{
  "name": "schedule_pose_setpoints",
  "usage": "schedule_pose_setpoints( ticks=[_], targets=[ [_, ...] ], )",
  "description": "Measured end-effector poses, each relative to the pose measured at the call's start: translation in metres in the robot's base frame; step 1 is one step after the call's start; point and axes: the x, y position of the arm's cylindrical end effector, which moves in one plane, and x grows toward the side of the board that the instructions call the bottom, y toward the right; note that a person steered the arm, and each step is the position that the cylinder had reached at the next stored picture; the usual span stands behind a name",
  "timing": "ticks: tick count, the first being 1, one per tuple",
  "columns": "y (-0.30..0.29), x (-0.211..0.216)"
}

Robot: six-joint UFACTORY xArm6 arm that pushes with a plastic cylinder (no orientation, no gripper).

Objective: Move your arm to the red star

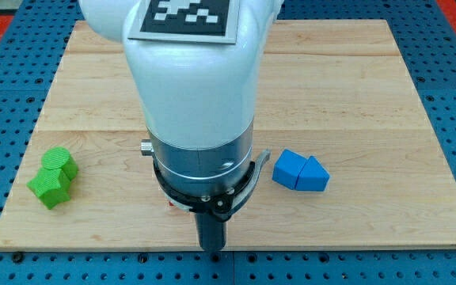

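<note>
Closing on the red star (172,203)
My tip (212,248) sits in front of it and a little to the right, at the board's front edge; the star is mostly hidden beneath the arm; no jaws here.

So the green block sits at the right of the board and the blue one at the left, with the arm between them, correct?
Not quite: the sides are swapped. In the camera view the green block lies at the view's left and the blue block at the view's right. The arm does stand between them.
</note>
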Motion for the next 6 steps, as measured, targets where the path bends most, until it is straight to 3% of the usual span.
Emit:
schedule_pose_setpoints(
  ticks=[4,6],
  targets=[
    [0.019,-0.012],
    [-0.011,-0.031]
  ],
)
